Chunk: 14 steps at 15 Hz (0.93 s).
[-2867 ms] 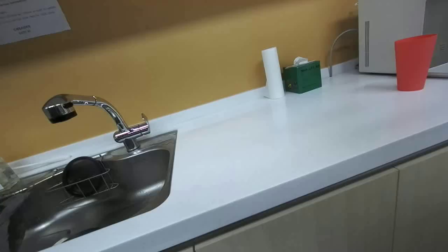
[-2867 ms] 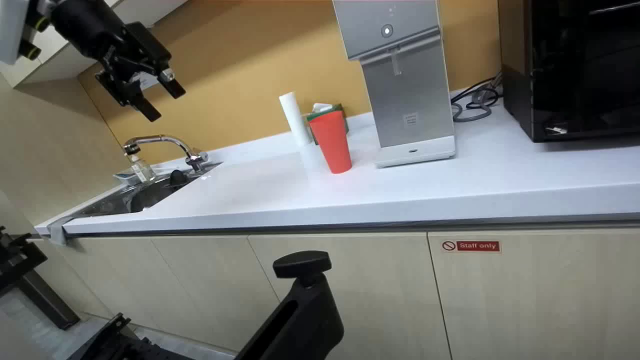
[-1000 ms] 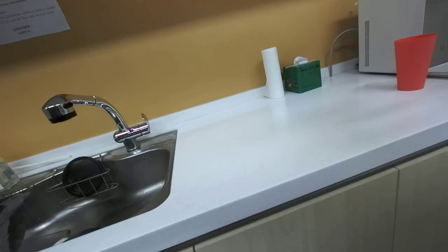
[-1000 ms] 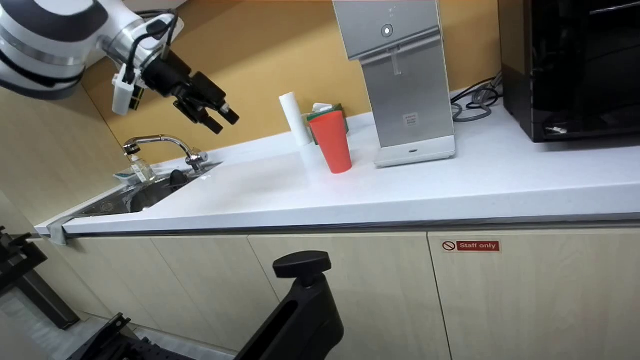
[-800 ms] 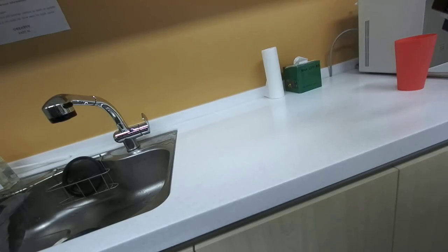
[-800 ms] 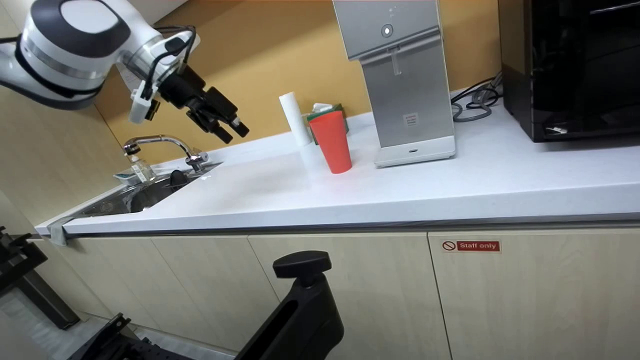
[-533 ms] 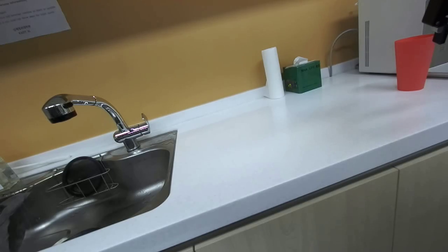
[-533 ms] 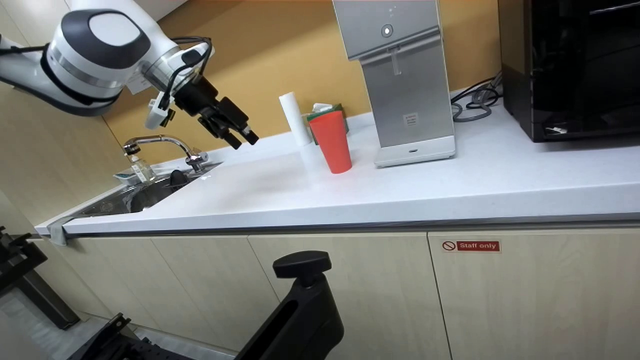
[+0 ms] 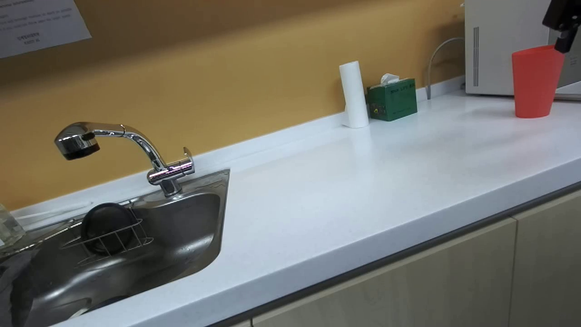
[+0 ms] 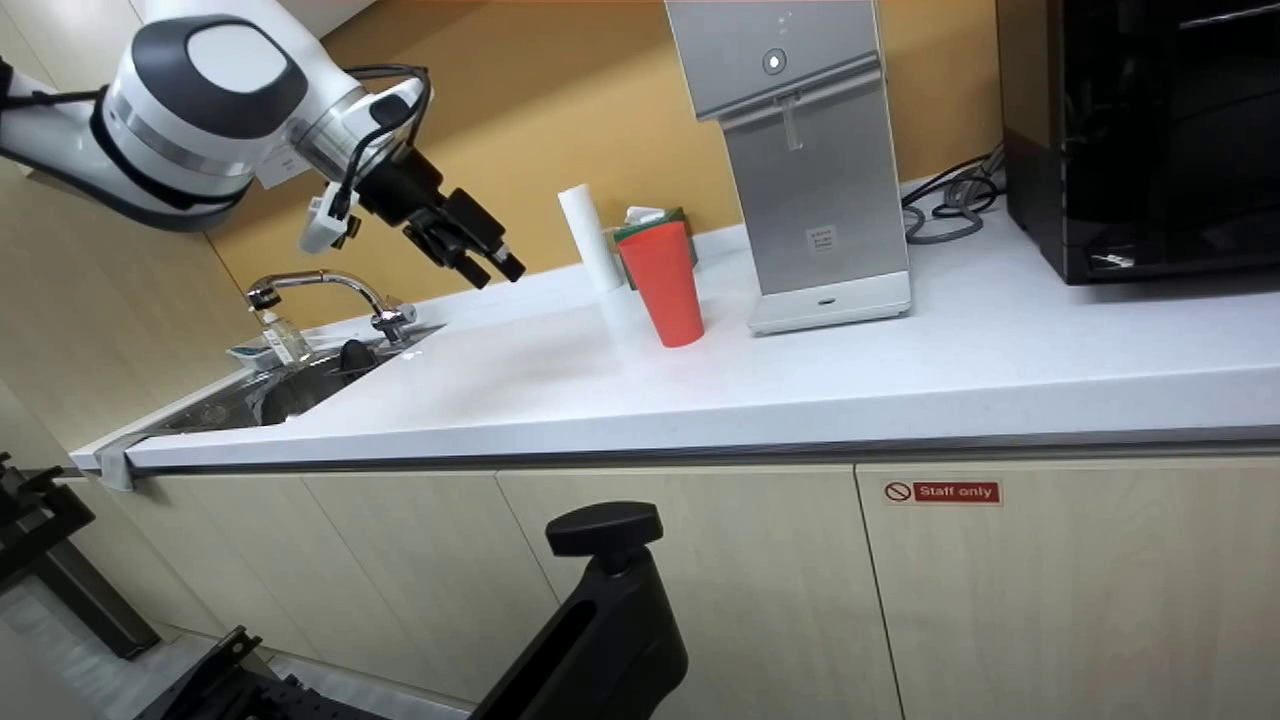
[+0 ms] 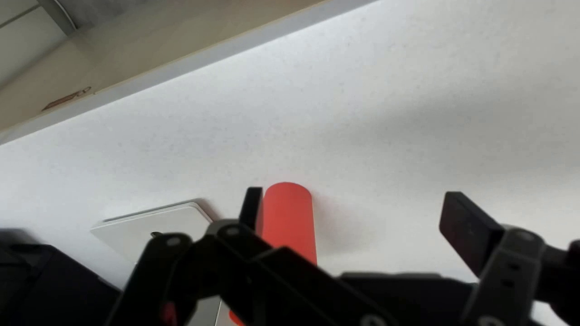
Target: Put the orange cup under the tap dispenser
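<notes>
Landmark: the dispenser (image 10: 810,190). The orange cup (image 10: 663,285) stands on the desk (image 10: 480,385) just beside the dispenser's base tray (image 10: 835,302), not on it; its lean in an exterior view is like the dispenser's, so probably camera cant, cup upright. Target is judged to be the tray, since the dispenser's spout (image 10: 790,122) hangs over it.

Jaws: well apart, nothing gripped. They hang farther from the dispenser than the cup does, slanting down toward it, with a visible gap to the cup. The wide spread presumably allows for the flared rim. The arm (image 10: 205,140) is on that side too, probably to leave the cup's dispenser-facing side free for setting on the tray.

Wrist view: the cup sits off-centre, partly hidden by the dispenser-side finger (image 11: 250,210). Judged stage: approach; grasp and placing both undone. Next calls for shifting the jaws toward the dispenser and centring before closing, else that finger may knock the cup. Taper should help: a hold below the rim resists slipping down.

White roll (image 9: 354,95) and tissue box (image 9: 392,100) stand apart from the dispenser, so should not obstruct the carry.
</notes>
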Each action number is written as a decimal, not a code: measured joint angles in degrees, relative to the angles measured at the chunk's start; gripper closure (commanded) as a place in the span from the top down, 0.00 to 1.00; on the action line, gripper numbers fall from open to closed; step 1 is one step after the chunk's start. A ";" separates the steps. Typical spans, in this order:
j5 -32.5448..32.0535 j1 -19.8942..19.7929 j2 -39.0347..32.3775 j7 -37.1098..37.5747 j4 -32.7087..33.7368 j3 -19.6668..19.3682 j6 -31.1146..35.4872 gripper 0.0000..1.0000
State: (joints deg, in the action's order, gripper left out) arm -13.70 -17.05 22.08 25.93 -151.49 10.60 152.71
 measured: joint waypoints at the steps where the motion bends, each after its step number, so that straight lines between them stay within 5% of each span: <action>1: -0.15 -0.48 -0.83 0.63 0.00 -0.05 2.21 1.00; 4: -3.67 -3.52 -5.05 4.60 0.22 0.79 10.35 1.00; 8: -15.01 -12.86 -10.80 13.44 2.20 6.11 19.08 1.00; 14: -34.67 -25.58 -15.66 28.57 9.27 13.75 21.26 1.00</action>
State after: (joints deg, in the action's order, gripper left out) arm -48.37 -42.63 6.42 54.50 -142.23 24.34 173.98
